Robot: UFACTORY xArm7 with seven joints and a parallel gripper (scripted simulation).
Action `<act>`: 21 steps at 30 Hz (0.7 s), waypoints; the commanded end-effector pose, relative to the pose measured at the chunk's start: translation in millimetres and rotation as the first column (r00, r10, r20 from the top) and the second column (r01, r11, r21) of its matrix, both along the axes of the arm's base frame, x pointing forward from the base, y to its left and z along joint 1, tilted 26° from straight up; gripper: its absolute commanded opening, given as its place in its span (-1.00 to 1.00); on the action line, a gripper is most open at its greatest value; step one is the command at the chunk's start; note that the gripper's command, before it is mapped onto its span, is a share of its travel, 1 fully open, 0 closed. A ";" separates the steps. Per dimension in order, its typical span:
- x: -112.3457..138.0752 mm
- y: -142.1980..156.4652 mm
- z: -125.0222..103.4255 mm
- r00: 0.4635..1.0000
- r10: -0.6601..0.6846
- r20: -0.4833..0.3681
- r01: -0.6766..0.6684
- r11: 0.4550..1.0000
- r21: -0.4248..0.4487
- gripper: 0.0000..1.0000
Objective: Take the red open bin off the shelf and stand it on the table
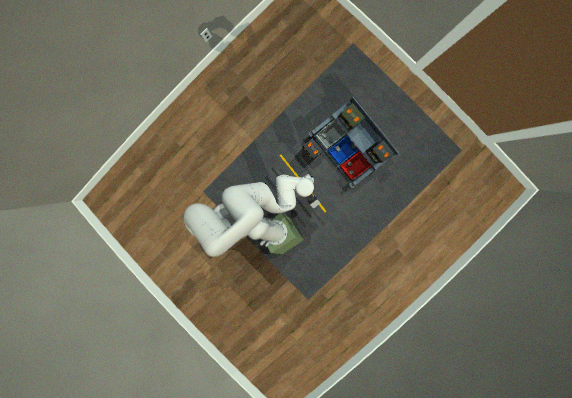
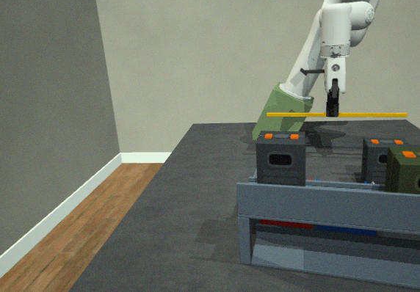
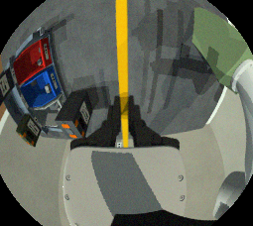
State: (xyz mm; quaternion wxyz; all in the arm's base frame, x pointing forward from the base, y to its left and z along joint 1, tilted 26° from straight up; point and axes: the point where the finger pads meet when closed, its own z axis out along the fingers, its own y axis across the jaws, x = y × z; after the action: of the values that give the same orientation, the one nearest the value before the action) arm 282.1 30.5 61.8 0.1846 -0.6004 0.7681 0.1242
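The red open bin [image 1: 356, 165] stands in the grey shelf [image 1: 352, 145] next to a blue bin [image 1: 342, 150]. In the side view only its red edge [image 2: 286, 224] shows under the shelf's top board. In the wrist view the red bin [image 3: 31, 60] and the blue bin [image 3: 42, 87] lie to the left. My gripper [image 2: 332, 111] is shut on a long thin yellow stick [image 2: 339, 114], held level above the table, between the arm's base and the shelf. The stick also shows in the wrist view [image 3: 121, 53], running straight out from the fingers.
Dark boxes with orange tabs [image 2: 280, 158] [image 2: 378, 161] and an olive box [image 2: 404, 170] stand on top of the shelf. The green arm base [image 2: 283, 111] stands on the table behind the stick. The table edge runs along the left, with wooden floor below.
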 end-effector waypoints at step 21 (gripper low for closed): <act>6.3 7.0 -17.2 1.000 -0.001 0.003 0.001 1.000 -0.001 -1.00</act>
State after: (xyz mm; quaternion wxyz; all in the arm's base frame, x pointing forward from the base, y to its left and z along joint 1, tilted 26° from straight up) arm 285.1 31.6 57.9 0.1845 -0.6003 0.7683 0.1235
